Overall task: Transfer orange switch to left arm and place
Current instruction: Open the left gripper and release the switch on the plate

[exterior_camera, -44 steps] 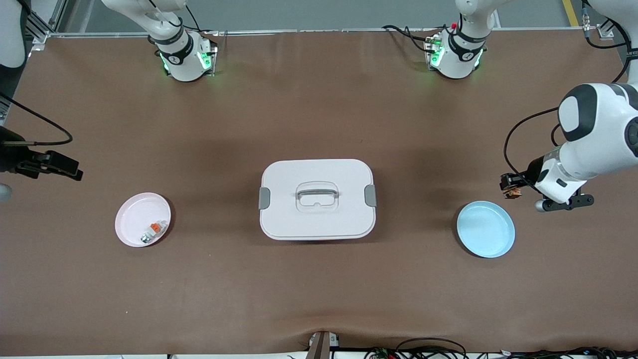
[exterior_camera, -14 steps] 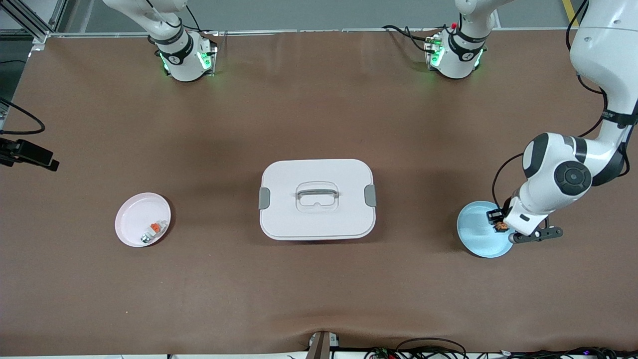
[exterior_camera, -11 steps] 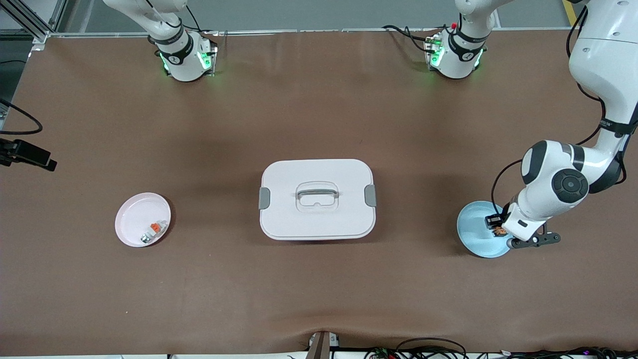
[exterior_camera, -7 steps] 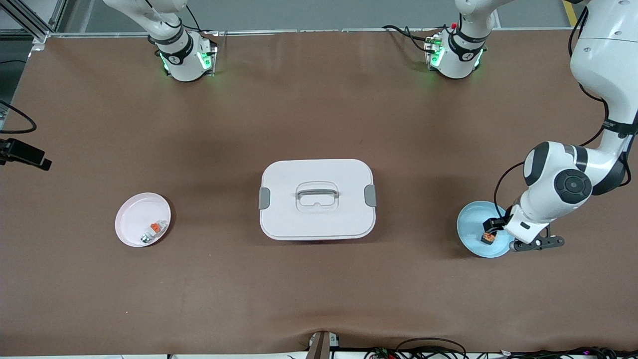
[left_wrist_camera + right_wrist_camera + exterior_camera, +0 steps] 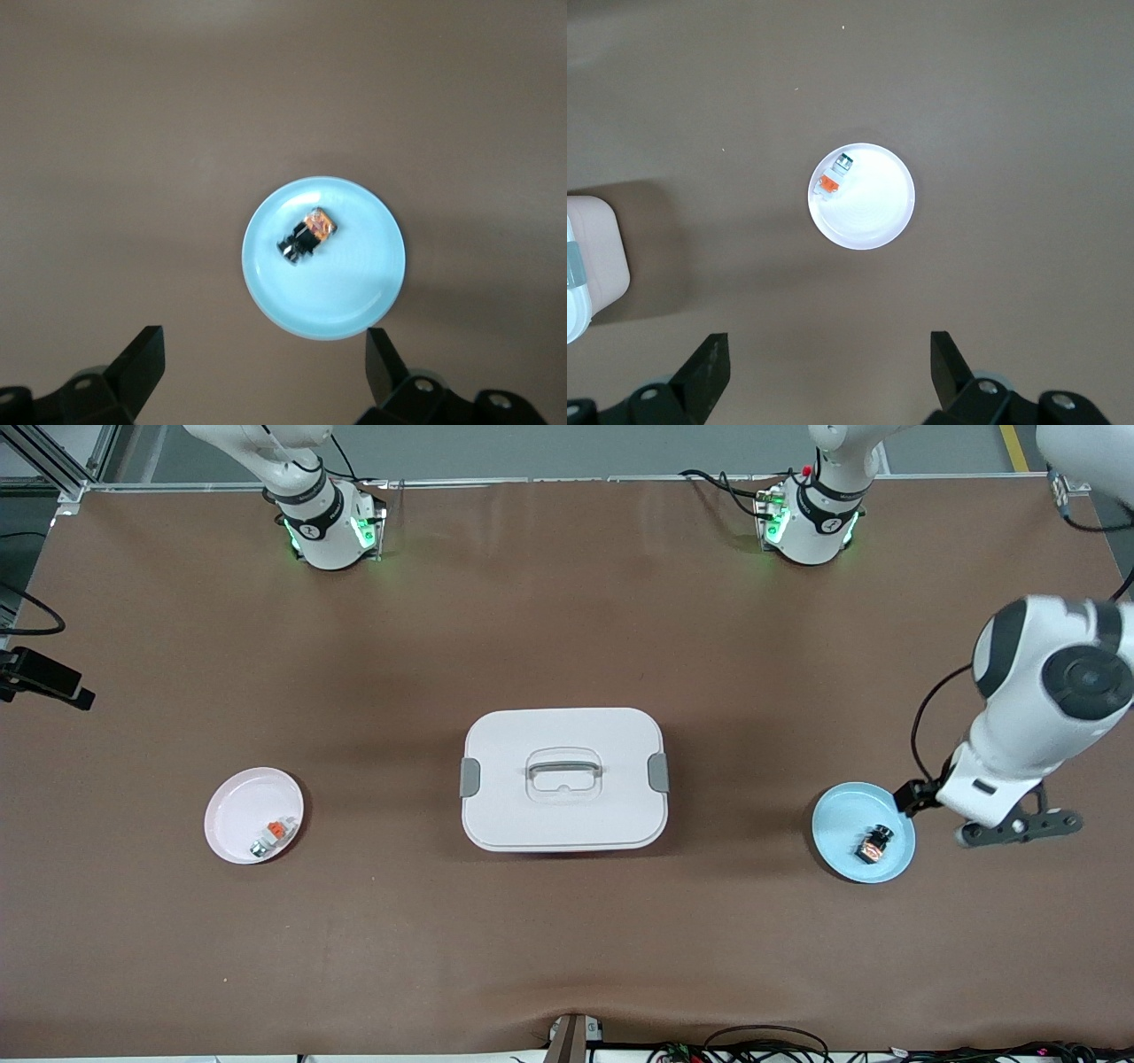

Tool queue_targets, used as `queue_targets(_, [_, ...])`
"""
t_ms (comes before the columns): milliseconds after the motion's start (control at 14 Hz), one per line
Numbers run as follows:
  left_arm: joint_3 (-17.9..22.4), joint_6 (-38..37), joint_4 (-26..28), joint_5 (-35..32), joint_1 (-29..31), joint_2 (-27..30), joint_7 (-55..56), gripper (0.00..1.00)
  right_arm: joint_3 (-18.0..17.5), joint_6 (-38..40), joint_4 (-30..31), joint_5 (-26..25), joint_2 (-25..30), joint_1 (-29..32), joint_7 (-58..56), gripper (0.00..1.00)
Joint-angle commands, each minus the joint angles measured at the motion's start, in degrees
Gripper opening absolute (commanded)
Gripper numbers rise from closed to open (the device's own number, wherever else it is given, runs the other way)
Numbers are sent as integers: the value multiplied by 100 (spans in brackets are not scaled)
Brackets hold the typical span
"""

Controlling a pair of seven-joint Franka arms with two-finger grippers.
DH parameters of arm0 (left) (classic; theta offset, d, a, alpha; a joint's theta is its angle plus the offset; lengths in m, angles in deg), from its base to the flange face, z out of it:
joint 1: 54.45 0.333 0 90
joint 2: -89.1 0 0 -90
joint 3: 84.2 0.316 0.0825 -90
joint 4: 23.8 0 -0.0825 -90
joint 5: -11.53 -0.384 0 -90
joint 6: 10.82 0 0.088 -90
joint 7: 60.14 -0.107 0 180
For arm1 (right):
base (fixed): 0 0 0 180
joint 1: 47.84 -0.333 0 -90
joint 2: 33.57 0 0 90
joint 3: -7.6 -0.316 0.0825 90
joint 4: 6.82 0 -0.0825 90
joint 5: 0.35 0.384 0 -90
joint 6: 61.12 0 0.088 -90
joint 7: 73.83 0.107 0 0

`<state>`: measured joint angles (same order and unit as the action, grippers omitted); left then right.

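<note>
- Front view: box (image 5: 563, 779) mid-table, lid on, grey latches at both ends.
- Blue plate (image 5: 846, 859) toward the left arm's end of the table, well apart from the box; orange switch (image 5: 873, 844) lying in it, touched by nothing.
- Left gripper (image 5: 912, 797) up in the air over the plate's rim, mostly hidden under its white wrist; spread of fingers not readable here.
- Pink plate (image 5: 232, 825) toward the right arm's end, with a white piece with an orange part (image 5: 276, 830) and a grey end in it.
- Right gripper only partly in this view, black, over the table's edge.
- Left wrist view: left gripper (image 5: 266, 372) spread wide and empty, high over the blue plate (image 5: 354, 305); switch (image 5: 307, 237) on its side in the plate, orange end up.
- Right wrist view: right gripper (image 5: 829, 367) wide and empty, waiting high over the table near the pink plate (image 5: 873, 221); the small piece (image 5: 833, 175) in the plate, a corner of the box (image 5: 594, 261) at the frame's edge.
</note>
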<state>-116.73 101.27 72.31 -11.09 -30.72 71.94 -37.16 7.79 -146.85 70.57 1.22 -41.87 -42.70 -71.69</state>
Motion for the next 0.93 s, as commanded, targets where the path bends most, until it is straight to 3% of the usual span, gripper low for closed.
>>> queue_targets(0, [-60,-1421,-844,354,27,134,-379,100,-37,-120,372,90,276,49,-20,100])
queue_targets(287, [-219,-2392,-1313,679,35,466,-698,100,-46,-392,855,99,618,31,-20,100])
queue_targets(430, [-193,-2446,-1323,978,53,809,-882,100,-46,-576,1145,99,794,22,-20,100])
queue_targets(860, [-166,-2621,-1322,1242,79,1451,-1568,100,-37,-586,1155,99,803,40,-20,100])
